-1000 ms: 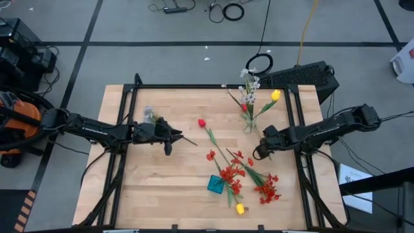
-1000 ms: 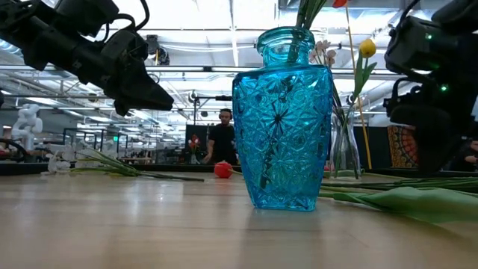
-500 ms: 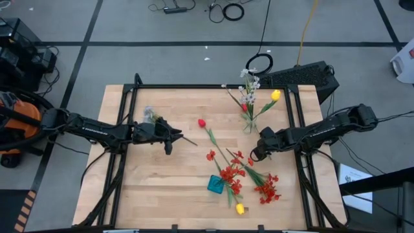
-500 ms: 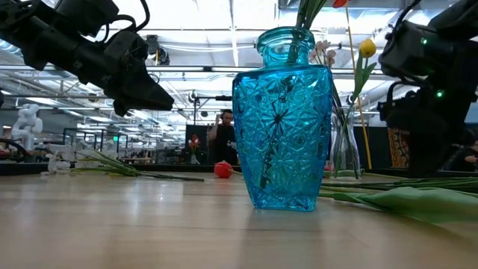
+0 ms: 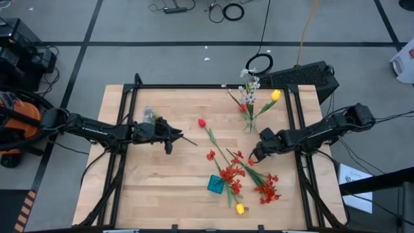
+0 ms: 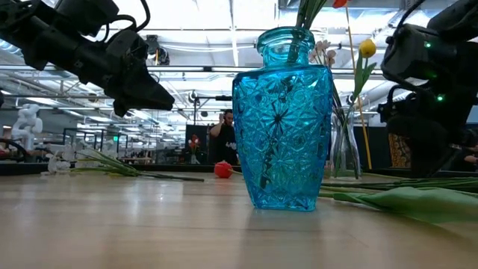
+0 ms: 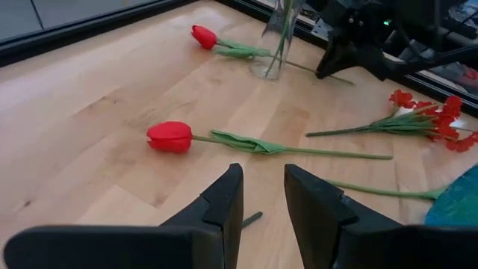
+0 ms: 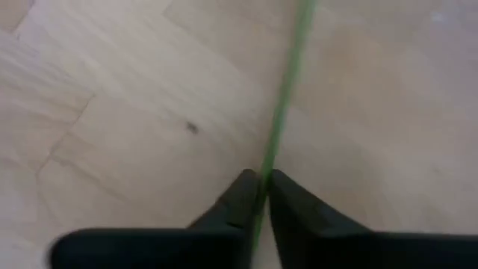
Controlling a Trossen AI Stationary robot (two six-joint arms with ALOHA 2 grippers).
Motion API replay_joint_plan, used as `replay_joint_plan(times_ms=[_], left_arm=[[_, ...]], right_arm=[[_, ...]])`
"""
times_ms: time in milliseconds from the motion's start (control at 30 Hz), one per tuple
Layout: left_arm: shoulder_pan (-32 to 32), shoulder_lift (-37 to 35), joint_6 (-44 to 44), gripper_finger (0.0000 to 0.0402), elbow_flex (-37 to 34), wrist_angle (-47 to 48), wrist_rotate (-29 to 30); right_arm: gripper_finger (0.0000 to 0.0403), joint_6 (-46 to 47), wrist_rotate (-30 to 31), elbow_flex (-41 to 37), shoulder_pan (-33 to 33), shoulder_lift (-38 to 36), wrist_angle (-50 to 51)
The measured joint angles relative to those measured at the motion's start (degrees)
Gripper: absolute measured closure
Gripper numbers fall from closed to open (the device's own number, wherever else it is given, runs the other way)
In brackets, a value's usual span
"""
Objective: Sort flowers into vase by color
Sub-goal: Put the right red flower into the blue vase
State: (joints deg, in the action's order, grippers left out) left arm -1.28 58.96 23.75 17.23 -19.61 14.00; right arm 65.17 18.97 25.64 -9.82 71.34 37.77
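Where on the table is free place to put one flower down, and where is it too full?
Bare wood lies along the near-left part of the table, between the left gripper and the blue vase. It is crowded around that vase, where red sprays lie beside the right gripper.

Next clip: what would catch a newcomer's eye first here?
The blue vase at the table's near edge fills the low view, already holding stems. Red flowers lie scattered beside it. The right hand is pinched onto a green stem on the wood.
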Motion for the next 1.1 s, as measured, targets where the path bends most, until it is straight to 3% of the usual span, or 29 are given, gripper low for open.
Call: replay_joint_plan(times_ms=[133, 300, 567, 833, 1100], left_arm=[[0.0, 0.0, 0.0, 0.0297, 0.0, 0.0, -0.07], [0.0, 0.0, 0.0, 0.0297, 0.0, 0.0, -0.19], [0.0, 0.02, 0.07, 0.0297, 0.04, -0.49, -0.26], [0.0, 0.04, 0.0, 0.0297, 0.04, -0.47, -0.2], [0.0, 0.07, -0.04, 0.0297, 0.04, -0.91, -0.15]], right_arm=[[0.0395, 1.36, 2.78, -0.43, -0.44, -2.98, 4.79], [0.0399, 10.24, 7.74, -0.32, -2.33, -7.12, 14.93], [0.0401, 13.75, 16.18, -0.2, -3.43, -14.08, 15.24], [0.0402, 19.11, 22.4, 0.01, -3.41, -20.88, 23.55], [0.0403, 17.41, 27.45, 9.26, -3.46, -25.75, 35.2]])
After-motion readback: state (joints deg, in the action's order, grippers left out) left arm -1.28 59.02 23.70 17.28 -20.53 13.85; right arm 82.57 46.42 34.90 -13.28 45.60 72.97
